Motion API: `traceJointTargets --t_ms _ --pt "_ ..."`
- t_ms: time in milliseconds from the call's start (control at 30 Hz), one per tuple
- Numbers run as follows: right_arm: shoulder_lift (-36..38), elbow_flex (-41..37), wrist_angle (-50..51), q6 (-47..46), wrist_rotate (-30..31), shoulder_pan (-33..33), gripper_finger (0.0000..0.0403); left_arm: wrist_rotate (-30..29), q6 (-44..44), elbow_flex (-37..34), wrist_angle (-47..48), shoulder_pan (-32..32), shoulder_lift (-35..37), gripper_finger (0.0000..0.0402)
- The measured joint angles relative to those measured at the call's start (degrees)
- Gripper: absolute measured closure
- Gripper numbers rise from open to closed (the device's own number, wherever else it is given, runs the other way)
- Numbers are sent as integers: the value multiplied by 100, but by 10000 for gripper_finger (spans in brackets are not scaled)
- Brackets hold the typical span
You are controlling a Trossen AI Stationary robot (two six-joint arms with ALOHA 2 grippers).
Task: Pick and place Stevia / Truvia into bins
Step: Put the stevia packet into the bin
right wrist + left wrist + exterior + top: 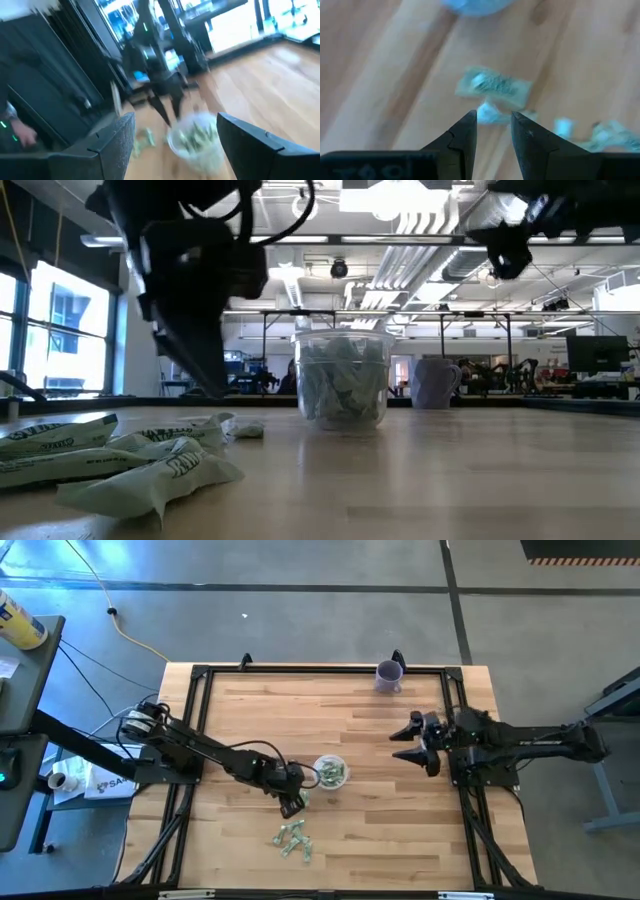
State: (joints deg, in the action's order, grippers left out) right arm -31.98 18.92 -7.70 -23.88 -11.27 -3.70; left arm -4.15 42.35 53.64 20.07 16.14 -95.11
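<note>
The clear cup (330,772) stands upright on its base at mid-table, and several pale green sachets lie inside it (343,377). More sachets (295,840) lie loose in a small pile on the wood, nearer the table's near edge. My left gripper (293,804) hovers between the cup and the pile. Its fingers are slightly apart (493,120) above the loose sachets (492,87), and nothing is between them. My right gripper (415,745) waits wide open to the right of the cup, facing it (176,119).
A purple opaque cup (389,675) stands near the table's far edge. Black frame rails (195,720) run along the table's sides. Bare wood lies between the clear cup and my right gripper. Cables and a desk sit off the table's left side.
</note>
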Motion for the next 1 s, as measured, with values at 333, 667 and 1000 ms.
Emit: traceJointTargets --t_ms 333,667,1000 --pt "358 -744 -109 150 616 279 132 367 30 34 -183 0 -286 250" --pt "436 -796 26 -582 818 350 132 346 35 16 60 0 -357 250" --pt "1100 -1543 -2206 -616 1087 637 132 367 283 16 96 13 -339 250"
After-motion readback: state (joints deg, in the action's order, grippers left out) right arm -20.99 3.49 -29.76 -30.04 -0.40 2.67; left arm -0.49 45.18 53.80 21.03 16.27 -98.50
